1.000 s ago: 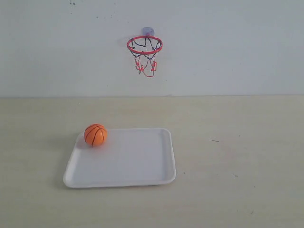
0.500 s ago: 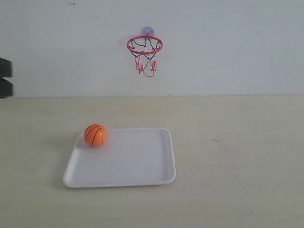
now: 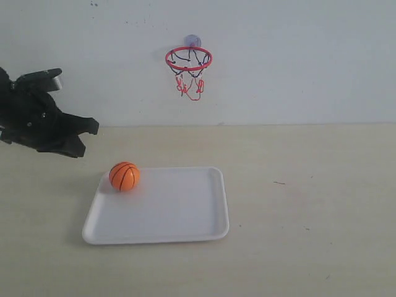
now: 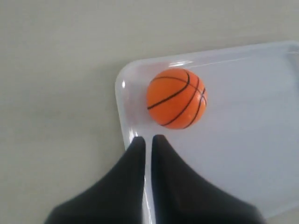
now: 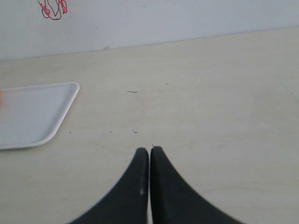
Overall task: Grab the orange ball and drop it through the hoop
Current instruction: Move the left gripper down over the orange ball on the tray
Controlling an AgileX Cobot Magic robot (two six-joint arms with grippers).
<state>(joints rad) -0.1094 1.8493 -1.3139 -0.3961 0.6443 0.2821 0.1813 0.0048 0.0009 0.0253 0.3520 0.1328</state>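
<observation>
The orange ball (image 3: 124,176) (image 4: 176,98) rests in the far left corner of the white tray (image 3: 179,216) (image 4: 252,154). The hoop (image 3: 189,59) hangs on the back wall above the tray, its red ring level and its net empty. My left gripper (image 3: 91,135) (image 4: 148,138) hovers up and to the left of the ball, shut with nothing between its fingers. In the right wrist view my right gripper (image 5: 149,149) is shut and empty above bare table; it does not show in the exterior view.
The pale wooden table (image 3: 309,204) runs to the white back wall. A bit of the hoop's red net (image 5: 52,9) and the tray's corner (image 5: 56,107) show in the right wrist view.
The left arm has come in from the left edge of the exterior view toward the ball. Ball, tray and hoop have not moved.
</observation>
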